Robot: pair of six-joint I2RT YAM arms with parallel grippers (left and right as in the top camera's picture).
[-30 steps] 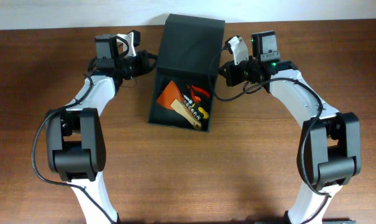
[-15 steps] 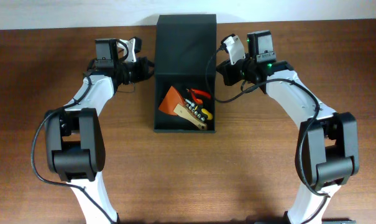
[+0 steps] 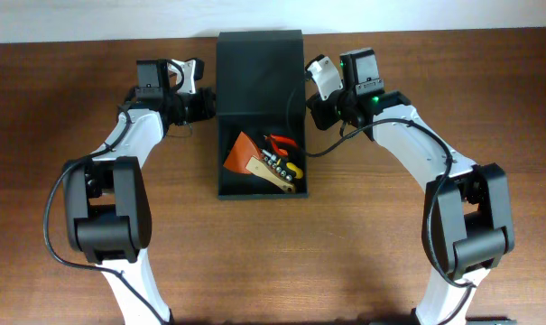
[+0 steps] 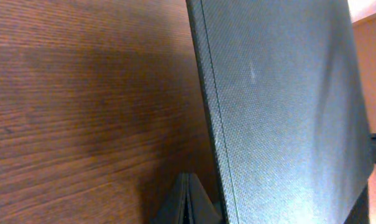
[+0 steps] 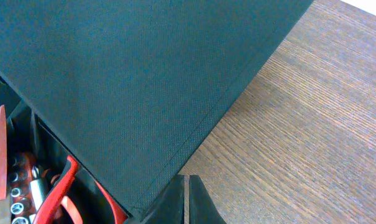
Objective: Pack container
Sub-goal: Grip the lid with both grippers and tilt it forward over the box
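On the table (image 3: 372, 244), the container (image 3: 260, 192) holds tools (image 3: 274, 161), flap (image 3: 259, 72) open

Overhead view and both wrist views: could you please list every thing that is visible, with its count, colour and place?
container: one, dark green, far middle of the table, flap lid not shut
flat triangular piece: one, orange-brown, inside the container
pliers: one, red handles, inside the container
other small tools: count unclear, pale wood and yellow, inside the container
table: one, brown wood, under everything
left arm: one, white and black
right arm: one, white and black
left fingers: two, dark, shut, beside the container
right fingers: two, dark, shut, beside the container
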